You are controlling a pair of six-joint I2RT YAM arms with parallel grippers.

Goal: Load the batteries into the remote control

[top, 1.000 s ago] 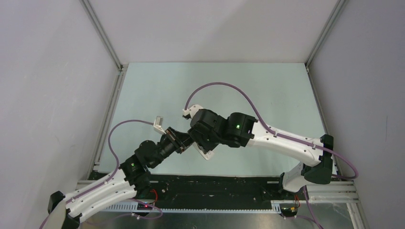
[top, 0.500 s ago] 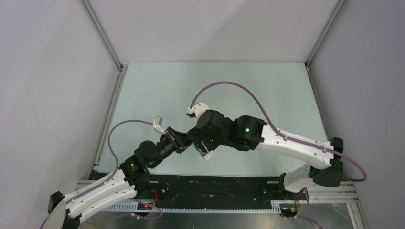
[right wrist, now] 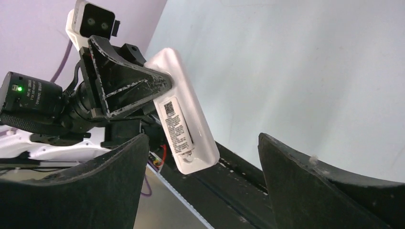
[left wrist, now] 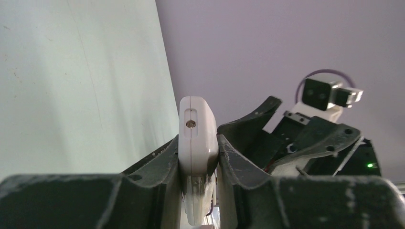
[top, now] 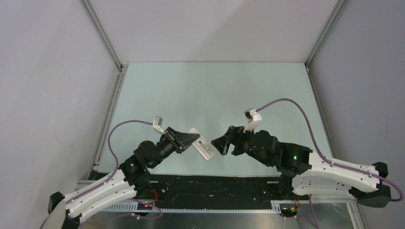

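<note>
**While the remote is gripped, no batteries are to be seen**

Although the remote (top: 203, 148) is secured, nothing in these views shows loading under way. It is held off the surface (top: 215, 90), near edge, left of centre. The left gripper (top: 193, 138) has its fingers clamped on the remote's two broad faces at one end. The free end points right, toward the right gripper (top: 223, 144). That gripper faces the remote from close by but does not touch it; its fingers (right wrist: 310, 191) stand wide apart and carry nothing.

Progress, as judged: the remote is presented for work, and that is all that can be credited. No batteries appear in any view. The back seems unbroken, with a small catch-like recess at the free end, so the compartment is probably shut. Whether cells already sit inside cannot be told. If they do not, opening, fetching and seating them all remain.

Markings: the back carries a pale printed label (right wrist: 177, 125), with a small square code above lines of fine print. None of it is legible, and no brand can be read.
</note>
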